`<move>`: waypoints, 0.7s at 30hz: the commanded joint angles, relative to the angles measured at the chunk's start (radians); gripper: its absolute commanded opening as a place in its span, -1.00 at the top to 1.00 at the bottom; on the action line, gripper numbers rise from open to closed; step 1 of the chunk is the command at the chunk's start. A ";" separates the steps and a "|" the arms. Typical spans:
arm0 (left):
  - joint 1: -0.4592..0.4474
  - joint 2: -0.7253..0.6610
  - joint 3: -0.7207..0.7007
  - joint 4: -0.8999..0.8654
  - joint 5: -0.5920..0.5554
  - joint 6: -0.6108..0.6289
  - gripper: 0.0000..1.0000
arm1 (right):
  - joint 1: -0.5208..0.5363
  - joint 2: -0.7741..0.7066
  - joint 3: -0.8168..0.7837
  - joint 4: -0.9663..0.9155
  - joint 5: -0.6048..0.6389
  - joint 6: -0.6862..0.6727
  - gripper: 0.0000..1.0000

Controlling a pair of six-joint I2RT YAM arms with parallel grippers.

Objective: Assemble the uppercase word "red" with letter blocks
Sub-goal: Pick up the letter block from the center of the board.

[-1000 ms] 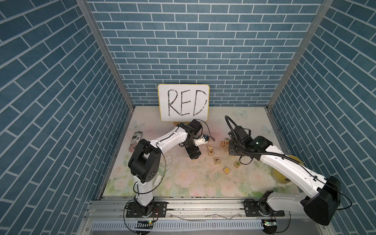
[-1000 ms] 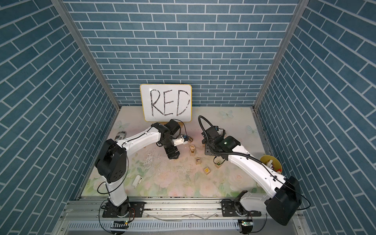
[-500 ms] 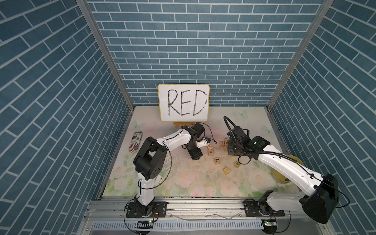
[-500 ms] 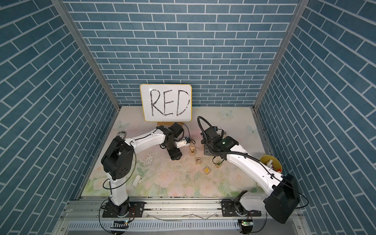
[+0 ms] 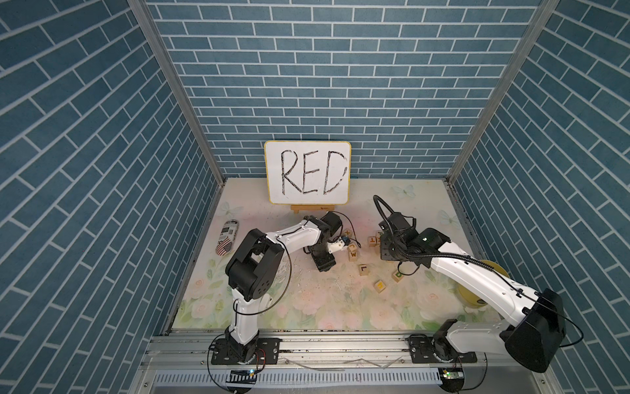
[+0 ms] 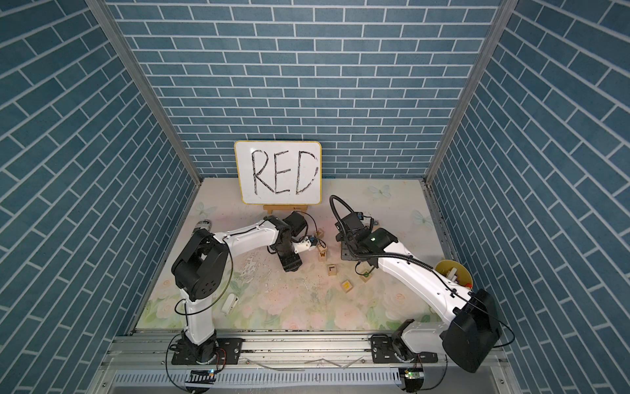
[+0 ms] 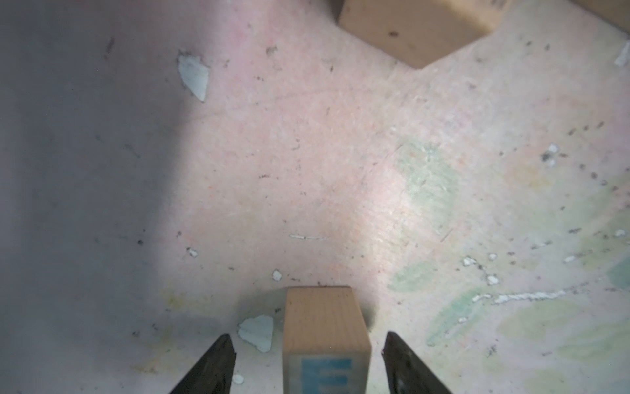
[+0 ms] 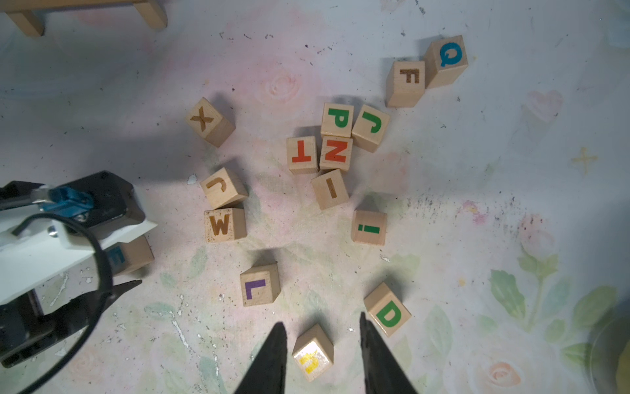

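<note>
While straddling the E block (image 7: pixel 320 317) with the left gripper (image 7: pixel 306 336) parted, gaps both sides, hovering the right gripper (image 8: pixel 321 319), fingers spread, above the yellow-lettered cube (image 8: pixel 312 353) beside the D block (image 8: pixel 387 308).

Over the last second my left arm (image 5: pixel 293 238) has swung its big black elbow joint (image 5: pixel 254 269) to the right and farther from the near rail (image 5: pixel 341 348), so the link below it stands more upright. My left gripper (image 7: pixel 307 337) has narrowed its jaws around the teal E block (image 7: pixel 324 320), with gaps left on both sides. My right arm (image 5: pixel 477 278) has edged slightly left.
</note>
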 commanded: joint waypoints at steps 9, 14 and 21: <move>-0.019 0.014 -0.007 0.014 -0.025 0.005 -0.29 | 0.001 0.006 -0.012 0.005 0.002 0.014 0.25; -0.023 0.017 -0.003 0.018 -0.031 0.005 -0.20 | 0.001 0.006 -0.014 0.006 0.005 0.014 0.25; -0.028 0.034 -0.002 0.024 -0.043 0.002 0.02 | 0.001 0.003 -0.015 0.003 0.003 0.015 0.25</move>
